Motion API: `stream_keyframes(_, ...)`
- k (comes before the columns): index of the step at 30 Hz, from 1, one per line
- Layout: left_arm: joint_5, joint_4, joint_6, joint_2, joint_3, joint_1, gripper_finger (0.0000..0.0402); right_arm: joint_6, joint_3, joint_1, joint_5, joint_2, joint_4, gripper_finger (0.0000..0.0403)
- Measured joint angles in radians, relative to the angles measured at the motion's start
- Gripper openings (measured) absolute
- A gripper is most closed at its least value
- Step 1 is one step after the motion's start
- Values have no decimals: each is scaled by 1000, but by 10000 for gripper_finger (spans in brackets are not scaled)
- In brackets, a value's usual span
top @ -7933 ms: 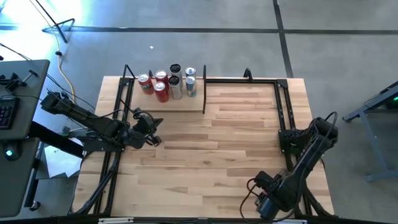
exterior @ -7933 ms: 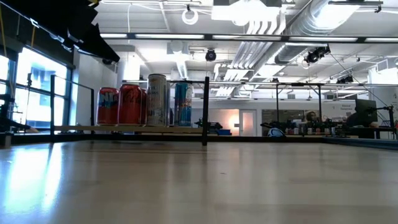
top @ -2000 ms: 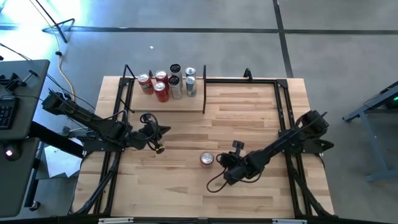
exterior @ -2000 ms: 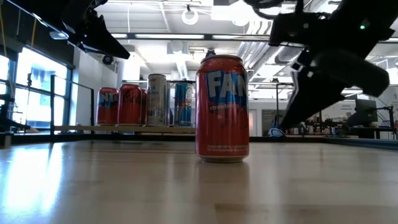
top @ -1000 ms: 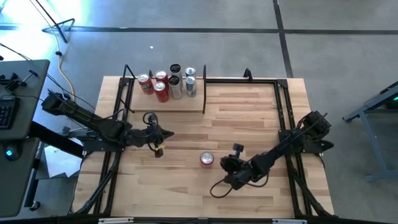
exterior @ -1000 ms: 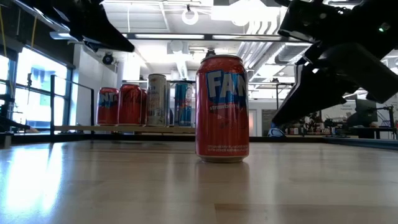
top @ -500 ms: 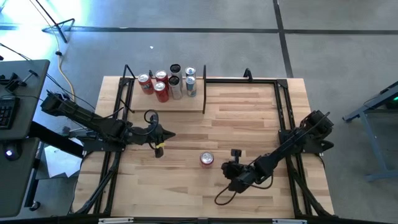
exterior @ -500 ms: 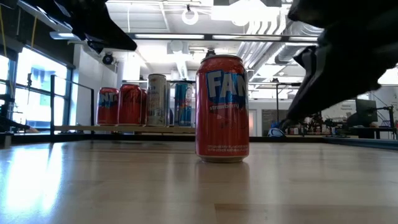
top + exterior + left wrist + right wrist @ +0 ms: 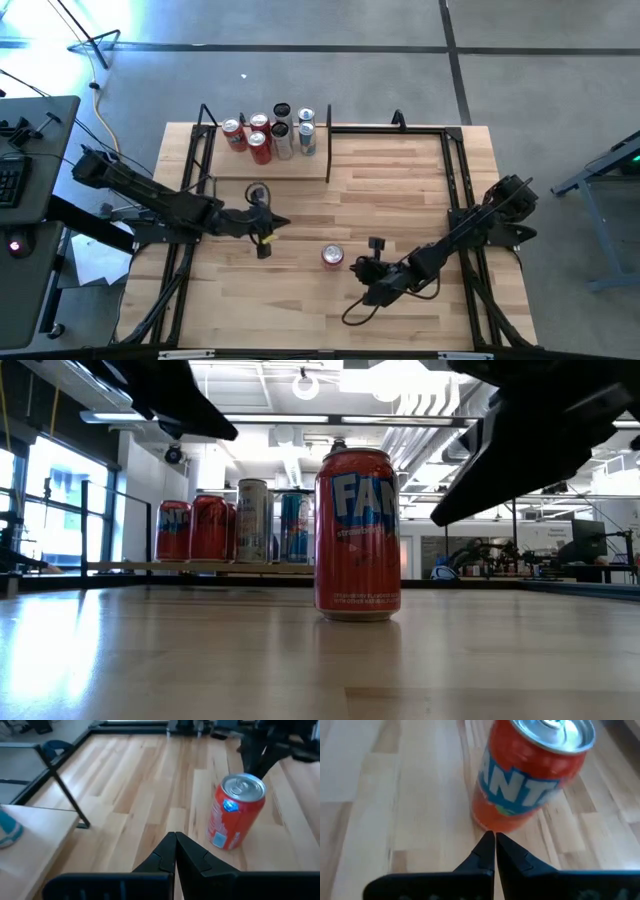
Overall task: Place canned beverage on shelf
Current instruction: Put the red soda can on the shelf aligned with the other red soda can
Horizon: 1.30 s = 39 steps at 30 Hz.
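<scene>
A red soda can (image 9: 332, 256) stands upright on its base on the plank tabletop, near the middle; it stands large in the low view (image 9: 357, 535). The pale wood shelf (image 9: 290, 168) sits at the far left of the table and bears several upright cans (image 9: 270, 135). My left gripper (image 9: 264, 246) is shut, hovers left of the can and points at it (image 9: 235, 812). My right gripper (image 9: 362, 266) is shut, just right of the can, apart from it in the high view; its wrist view shows the can (image 9: 530, 780) close ahead of the fingertips.
Black metal frame rails (image 9: 455, 170) run along the table's right side and far edge, and others along its left side (image 9: 190, 170). The shelf's upright end panel (image 9: 328, 140) stands on its right end. Bare planks lie between the can and the shelf.
My left gripper has moved toward the table's right, closer to the red can, staying shut. The can is new on the planks and stands upright.
</scene>
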Motion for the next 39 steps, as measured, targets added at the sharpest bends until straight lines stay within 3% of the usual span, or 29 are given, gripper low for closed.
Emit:
stream_keyframes(9, 15, 18, 1, 148, 68, 0, 0, -69, -1, 0, -36, 3, 99, 0)
stream_keyframes(15, 129, 26, 8, 162, 76, 0, 16, -124, -1, -16, -76, 3, 165, 0)
stream_keyframes(19, 140, 65, 0, 197, 76, -1, 57, -157, -1, -44, -74, 3, 184, 0)
stream_keyframes(25, 144, 220, 0, 312, 76, 0, 152, -167, -1, -98, -74, 3, 187, 0)
stream_keyframes(32, 52, 334, -29, 401, 76, 0, 261, -204, -1, -165, -118, 4, 254, 0)
stream_keyframes(39, 8, 371, -80, 412, 76, 0, 294, -238, -1, -227, -172, 4, 309, 0)
